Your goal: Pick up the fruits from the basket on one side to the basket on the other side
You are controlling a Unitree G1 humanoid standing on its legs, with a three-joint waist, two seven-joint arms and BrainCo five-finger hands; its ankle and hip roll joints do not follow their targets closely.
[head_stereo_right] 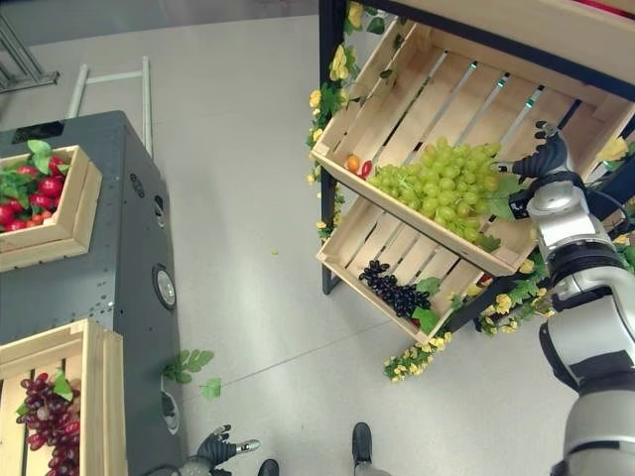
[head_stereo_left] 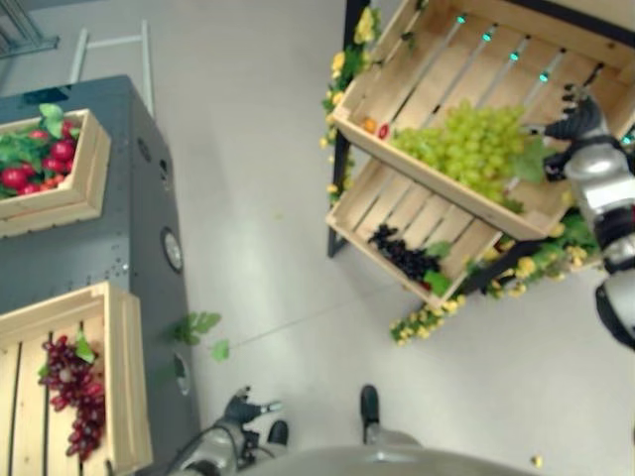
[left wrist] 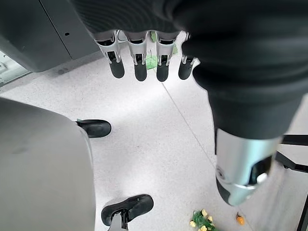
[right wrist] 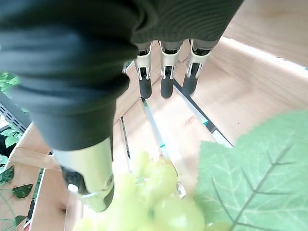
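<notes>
A bunch of green grapes (head_stereo_left: 471,144) with a leaf lies in the tilted upper wooden crate (head_stereo_left: 417,59) of the shelf on the right. My right hand (head_stereo_left: 580,119) hovers just right of the bunch, over the crate's far corner. It is open, with its fingers (right wrist: 166,82) straight above the crate slats, and the grapes (right wrist: 159,192) and leaf (right wrist: 255,183) sit close under the palm. My left hand (head_stereo_left: 241,409) hangs low over the floor beside the grey table, open and holding nothing, its fingers (left wrist: 139,67) straight.
Dark grapes (head_stereo_left: 402,256) lie in the lower shelf crate (head_stereo_left: 397,203). On the grey table (head_stereo_left: 129,248) at left, a near crate (head_stereo_left: 119,377) holds red grapes (head_stereo_left: 71,392) and a far crate (head_stereo_left: 94,169) holds red fruits. Yellow flowers (head_stereo_left: 422,319) trim the shelf's foot.
</notes>
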